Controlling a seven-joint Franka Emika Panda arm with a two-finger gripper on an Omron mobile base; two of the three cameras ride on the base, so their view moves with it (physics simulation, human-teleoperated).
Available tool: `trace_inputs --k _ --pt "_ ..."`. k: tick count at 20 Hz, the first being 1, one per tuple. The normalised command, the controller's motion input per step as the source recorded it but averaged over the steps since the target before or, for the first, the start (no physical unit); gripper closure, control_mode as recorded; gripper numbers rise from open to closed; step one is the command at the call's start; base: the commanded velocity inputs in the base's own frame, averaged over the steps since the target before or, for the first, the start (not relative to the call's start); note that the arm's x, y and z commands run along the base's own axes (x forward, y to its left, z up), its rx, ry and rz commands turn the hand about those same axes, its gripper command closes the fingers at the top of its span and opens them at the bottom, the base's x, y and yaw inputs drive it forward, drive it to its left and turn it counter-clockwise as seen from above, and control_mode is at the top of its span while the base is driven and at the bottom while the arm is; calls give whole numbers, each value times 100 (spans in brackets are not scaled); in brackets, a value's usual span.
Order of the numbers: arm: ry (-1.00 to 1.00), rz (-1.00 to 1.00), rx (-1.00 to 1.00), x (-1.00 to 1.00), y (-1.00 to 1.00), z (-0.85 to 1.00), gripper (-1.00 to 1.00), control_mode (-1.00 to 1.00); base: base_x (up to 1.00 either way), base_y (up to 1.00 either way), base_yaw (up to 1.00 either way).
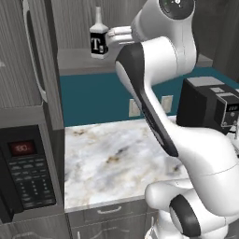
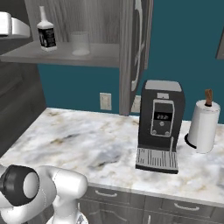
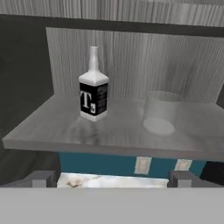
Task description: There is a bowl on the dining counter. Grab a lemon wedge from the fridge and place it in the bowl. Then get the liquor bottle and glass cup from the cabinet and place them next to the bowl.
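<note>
Cabinet shelf holds liquor bottle upright, glass cup beside it, apart; gripper spread wide, holding nothing, short of shelf

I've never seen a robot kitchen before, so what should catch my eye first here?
The big white arm reaching up toward an open cabinet, its fingers spread wide before the shelf. There a liquor bottle with a white "T" stands upright beside a clear glass cup. Below, a black coffee machine stands on the marble worktop.
</note>
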Motion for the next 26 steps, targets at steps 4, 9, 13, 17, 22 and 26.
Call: trace_inputs --k 4,9,13,17,22,26 --pt "-7 0 8 61 17 6 -100 -100 0 0 0" --pt "0 0 8 80 8 1 -100 -100 0 0 0" --pt "0 0 5 71 6 15 -100 -100 0 0 0" --pt "0 0 0 53 1 34 -100 -100 0 0 0" --pt "0 3 0 46 0 19 -100 -100 0 0 0" --pt "6 11 0 41 7 0 -100 -100 0 0 0"
